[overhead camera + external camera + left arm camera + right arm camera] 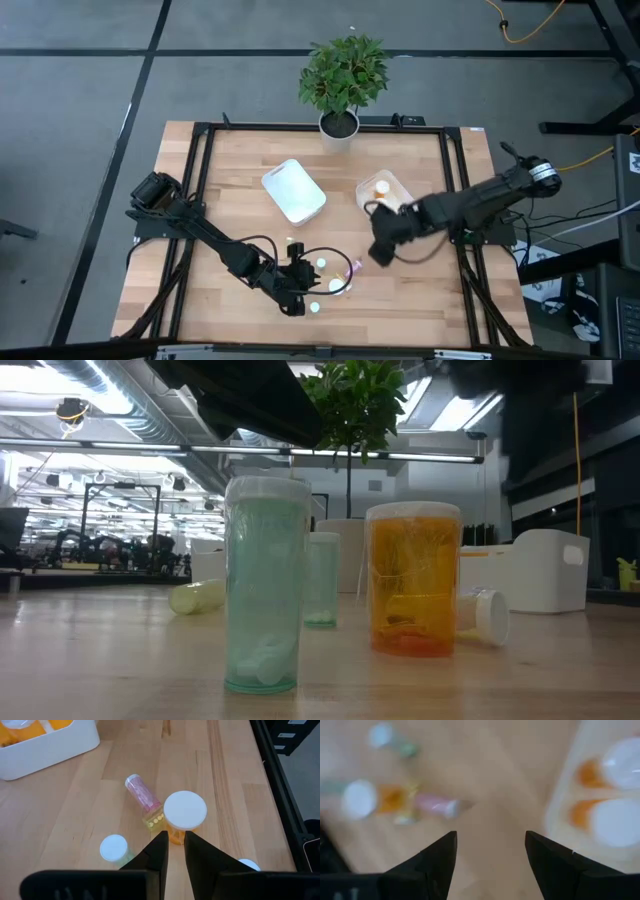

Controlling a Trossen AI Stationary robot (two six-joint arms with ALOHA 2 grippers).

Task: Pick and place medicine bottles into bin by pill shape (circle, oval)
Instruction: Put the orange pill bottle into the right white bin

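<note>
Right claw (490, 850) empty, tray (560, 805) bottles (615, 820) visible

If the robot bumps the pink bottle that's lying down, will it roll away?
Probably. The pink bottle lies on its side on the smooth wooden table, and it is round, so a sideways nudge would likely roll it. It looks small, so probably light.

The table (240, 200) is showing pale, smooth, matt wood planks inside a black metal frame (200, 128). Near the potted plant (343, 75), two white trays (293, 190) are looking like matt plastic. The medicine bottles (262, 596) are showing translucent glossy plastic with white caps.
</note>
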